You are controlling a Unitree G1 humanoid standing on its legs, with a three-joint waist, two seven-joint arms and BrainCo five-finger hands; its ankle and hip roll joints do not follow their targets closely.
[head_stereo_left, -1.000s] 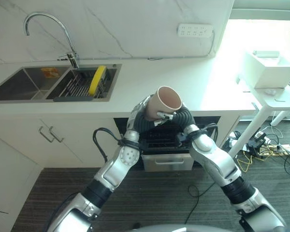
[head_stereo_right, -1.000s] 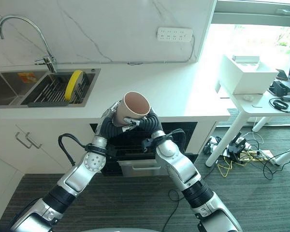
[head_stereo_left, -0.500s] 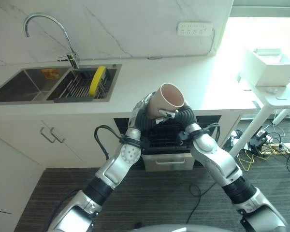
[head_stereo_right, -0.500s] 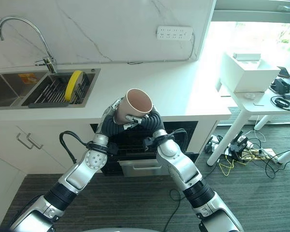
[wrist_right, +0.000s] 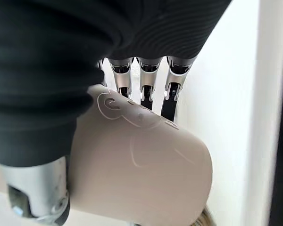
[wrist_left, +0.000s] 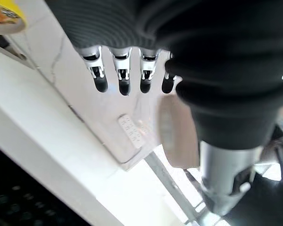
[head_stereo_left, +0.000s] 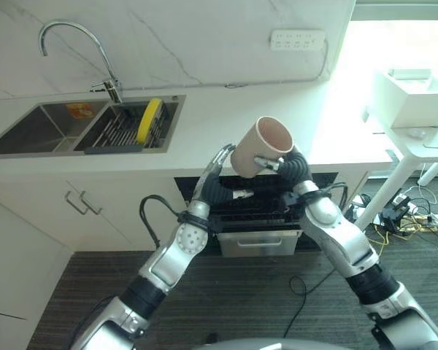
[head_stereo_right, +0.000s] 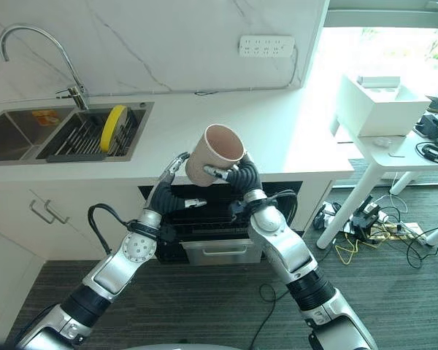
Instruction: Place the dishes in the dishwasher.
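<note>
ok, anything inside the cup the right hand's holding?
The cup in the right hand shows a bare pinkish inner wall near its rim. It tilts away, so its bottom is hidden; nothing can be seen inside.

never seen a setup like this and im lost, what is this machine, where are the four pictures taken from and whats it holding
It is a humanoid robot with two silver arms ending in hands. The two wide pictures come from a stereo camera on its head, looking down at a kitchen counter. The two close pictures come from cameras on its wrists, looking along each hand.

The right hand holds a beige cup, its fingers and thumb closed round it, above the counter's front edge. The left hand is beside it, fingers straight, holding nothing.

Below the hands is the open dishwasher with a dark rack. To the robot's left is a sink with a tap, and a yellow plate standing in a rack. A white side table stands on the right.
</note>
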